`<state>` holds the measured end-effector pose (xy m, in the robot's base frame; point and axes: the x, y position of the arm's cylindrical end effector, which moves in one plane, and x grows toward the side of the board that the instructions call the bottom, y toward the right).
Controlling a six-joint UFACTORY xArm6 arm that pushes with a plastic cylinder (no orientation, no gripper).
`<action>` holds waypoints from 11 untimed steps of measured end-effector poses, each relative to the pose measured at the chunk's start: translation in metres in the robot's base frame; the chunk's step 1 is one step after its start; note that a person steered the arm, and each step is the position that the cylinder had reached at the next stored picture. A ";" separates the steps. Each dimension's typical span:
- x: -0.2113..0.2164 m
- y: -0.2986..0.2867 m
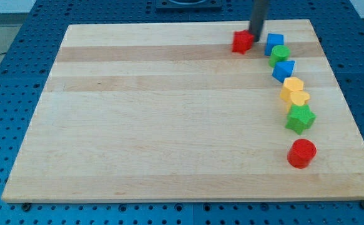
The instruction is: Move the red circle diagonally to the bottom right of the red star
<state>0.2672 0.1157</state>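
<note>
Camera view shows my tip (255,39), a bare rod with no hand to open or close, touching the red star's (243,42) right side near the tabletop's (157,119) top edge, while the red circle (301,153) sits well apart, below the green star (300,118).
</note>
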 end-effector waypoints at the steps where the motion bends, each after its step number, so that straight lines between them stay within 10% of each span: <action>1: 0.036 -0.091; 2: 0.050 -0.058; 4: 0.084 -0.171; 8: 0.324 0.061; 9: 0.313 0.114; 11: 0.267 0.023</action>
